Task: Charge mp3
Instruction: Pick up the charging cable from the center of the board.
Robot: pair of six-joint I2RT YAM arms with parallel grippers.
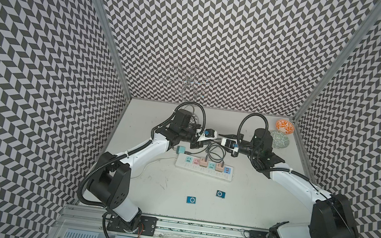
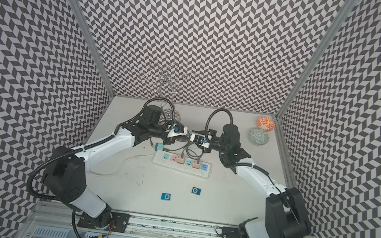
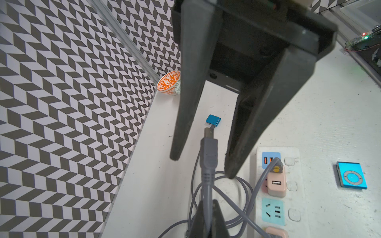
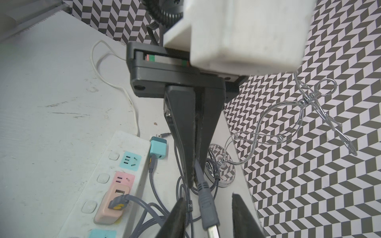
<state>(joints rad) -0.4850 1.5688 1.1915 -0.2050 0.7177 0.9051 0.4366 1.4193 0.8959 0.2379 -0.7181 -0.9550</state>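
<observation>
1. The left jaws are clenched on the grey cable [image 4: 198,172] just behind its plug [image 3: 208,144]. The right jaws stand released, one on either side of the plug, with a gap showing on both sides.
2. No mp3 is held. Two mp3s [image 1: 191,199] lie on the counter on the robot's side of the strip [image 1: 192,172], well apart from both arms.
3. If you close the right jaws here, I judge they will take the plug rather than a player. Both arms would then be on the cable, with nothing to plug into.
4. The cable's slack lies coiled beside the strip. A long pull could tug the pink adapter [image 3: 276,183] loose or drag the strip.
5. A third mp3 [image 3: 213,120] shows only in the left wrist view, beyond the strip toward the bowls. The right arm hides it in both top views.
6. You cannot tell how near the plug's tip is to that mp3, nor where its port faces.
7. The coils tangle, so you cannot trace which adapter feeds the held cable.
</observation>
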